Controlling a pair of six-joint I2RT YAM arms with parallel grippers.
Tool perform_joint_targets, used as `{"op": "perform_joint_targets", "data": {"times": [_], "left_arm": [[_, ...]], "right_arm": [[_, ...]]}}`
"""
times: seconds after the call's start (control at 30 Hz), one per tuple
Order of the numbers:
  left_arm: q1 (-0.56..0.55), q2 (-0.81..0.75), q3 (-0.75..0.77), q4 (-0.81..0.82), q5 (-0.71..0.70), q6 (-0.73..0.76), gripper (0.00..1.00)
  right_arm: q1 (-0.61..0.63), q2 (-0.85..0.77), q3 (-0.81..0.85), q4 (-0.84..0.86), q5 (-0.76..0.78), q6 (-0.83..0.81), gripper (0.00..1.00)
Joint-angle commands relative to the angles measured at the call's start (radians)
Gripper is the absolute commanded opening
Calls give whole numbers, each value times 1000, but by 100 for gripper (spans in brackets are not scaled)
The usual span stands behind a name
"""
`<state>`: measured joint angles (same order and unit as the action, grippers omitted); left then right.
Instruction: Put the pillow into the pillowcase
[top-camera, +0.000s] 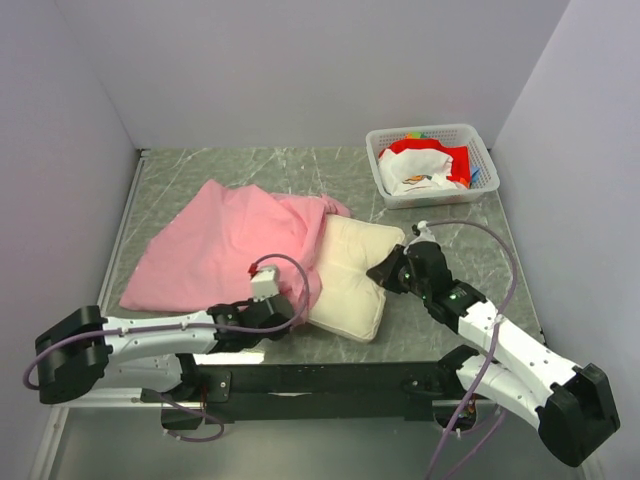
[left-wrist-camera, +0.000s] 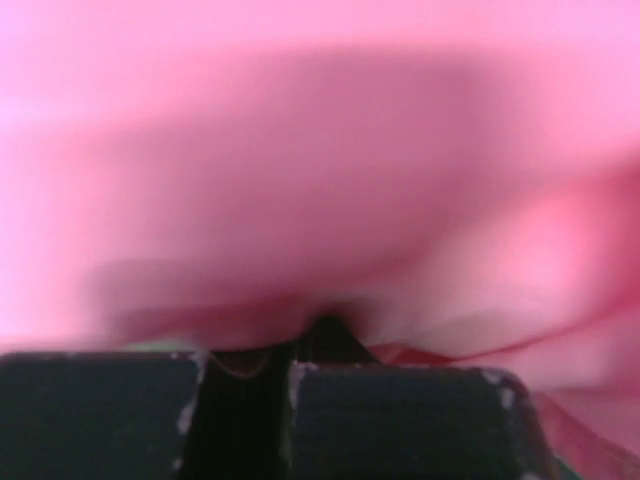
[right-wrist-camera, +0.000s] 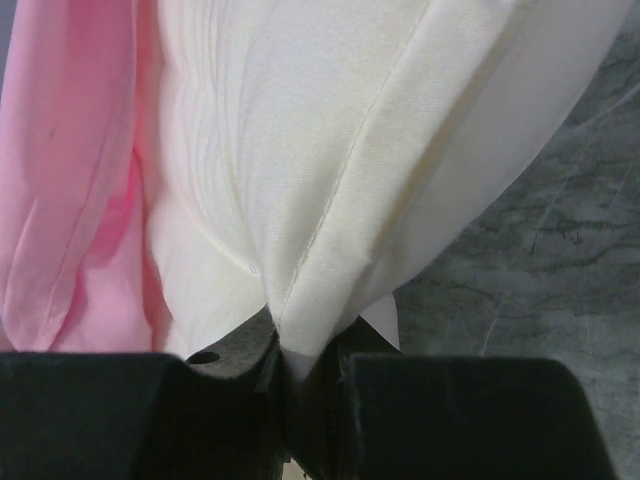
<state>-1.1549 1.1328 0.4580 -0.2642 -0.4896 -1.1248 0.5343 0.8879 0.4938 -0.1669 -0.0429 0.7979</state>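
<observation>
Marble tabletop (top-camera: 200, 170): left gripper (left-wrist-camera: 292, 352) pinches pillowcase (top-camera: 215, 240), right gripper (right-wrist-camera: 300, 352) pinches pillow (top-camera: 350, 280) (seam edge).

Pillowcase (top-camera: 215, 245), plain pink; pillow (top-camera: 350, 280), plain cream-white; table (top-camera: 200, 165), grey-green marble pattern with pale veins; basket (top-camera: 377, 160), white lattice; cloth (top-camera: 425, 165), red and white; arms (top-camera: 150, 335), white with black joints; walls (top-camera: 300, 70), pale lilac-grey

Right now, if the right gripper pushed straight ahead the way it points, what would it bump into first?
The pillow: the right gripper is shut on its edge, so there is no gap. Pushing on would probably shove it towards the pillowcase beyond.
</observation>
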Motion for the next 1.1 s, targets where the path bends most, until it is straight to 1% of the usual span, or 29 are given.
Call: {"op": "perform_joint_targets", "data": {"times": [0.0, 0.03, 0.07, 0.1, 0.13, 0.17, 0.2, 0.23, 0.27, 0.3, 0.37, 0.4, 0.43, 0.47, 0.5, 0.57, 0.6, 0.63, 0.7, 0.73, 0.77, 0.8, 0.83, 0.9, 0.93, 0.97, 1.0, 1.03, 1.07], "left_arm": [[-67, 54, 177, 256, 251, 253, 1], [-86, 68, 209, 256, 307, 288, 1], [-118, 103, 276, 282, 433, 356, 1], [-137, 119, 307, 287, 480, 391, 1], [-158, 130, 336, 277, 521, 425, 1], [-189, 137, 375, 269, 566, 475, 1], [-192, 134, 381, 267, 578, 493, 1], [-192, 124, 367, 258, 571, 493, 5], [-184, 93, 357, 231, 504, 485, 8], [-172, 79, 347, 214, 493, 481, 10], [-128, 38, 331, 146, 493, 447, 25], [-114, 21, 327, 129, 440, 436, 29], [-103, -16, 327, 116, 436, 421, 43], [-92, -33, 335, 77, 419, 410, 54], [-88, -50, 347, 57, 395, 399, 60], [-82, -93, 408, 13, 384, 398, 67], [-83, -99, 438, -15, 338, 395, 76], [-80, -103, 512, -44, 318, 393, 79], [-66, -94, 591, -131, 257, 399, 80], [-56, -59, 687, -182, 152, 372, 83], [-2, -32, 737, -292, 114, 366, 82], [35, -3, 821, -335, 94, 367, 81], [113, 62, 856, -377, 62, 370, 81], [187, 123, 918, -392, 97, 416, 80], [242, 187, 938, -395, 111, 460, 80], [260, 224, 961, -403, 115, 486, 81], [280, 266, 1026, -438, 124, 509, 81], [300, 351, 1059, -452, 132, 554, 82], [305, 390, 1091, -469, 120, 575, 84]], "right_arm": [[10, -20, 72, 23, 21, -16, 0], [18, -21, 74, 24, 31, -16, 0], [35, -20, 74, 24, 37, -12, 0], [52, -14, 74, 29, 41, -6, 0], [70, -7, 75, 30, 78, -2, 0], [114, 8, 80, 30, 101, 1, 0], [137, 16, 83, 24, 129, 9, 0], [154, 23, 83, 21, 153, 12, 0], [170, 28, 75, 20, 188, 15, 0], [182, 26, 68, 17, 202, 20, 0], [182, -1, 37, 14, 241, 26, 0], [182, -16, 26, 15, 248, 26, 0], [182, -29, 17, 18, 253, 23, 0], [181, -53, -3, 26, 249, 17, 0], [182, -63, -9, 39, 244, 12, 0], [187, -79, -26, 64, 238, -2, 0], [190, -87, -31, 73, 238, -6, 0], [202, -92, -43, 84, 241, -11, 0], [210, -102, -49, 98, 258, -19, 0], [219, -104, -55, 101, 268, -20, 0], [220, -106, -57, 105, 273, -25, 0], [223, -106, -58, 106, 282, -26, 0], [230, -110, -61, 107, 285, -28, 0], [233, -115, -66, 113, 291, -29, 0], [234, -118, -66, 113, 294, -31, 0], [234, -116, -66, 112, 298, -32, 0], [237, -115, -64, 109, 299, -34, 0], [236, -113, -63, 107, 302, -35, 0], [237, -113, -63, 110, 304, -37, 0]]}}
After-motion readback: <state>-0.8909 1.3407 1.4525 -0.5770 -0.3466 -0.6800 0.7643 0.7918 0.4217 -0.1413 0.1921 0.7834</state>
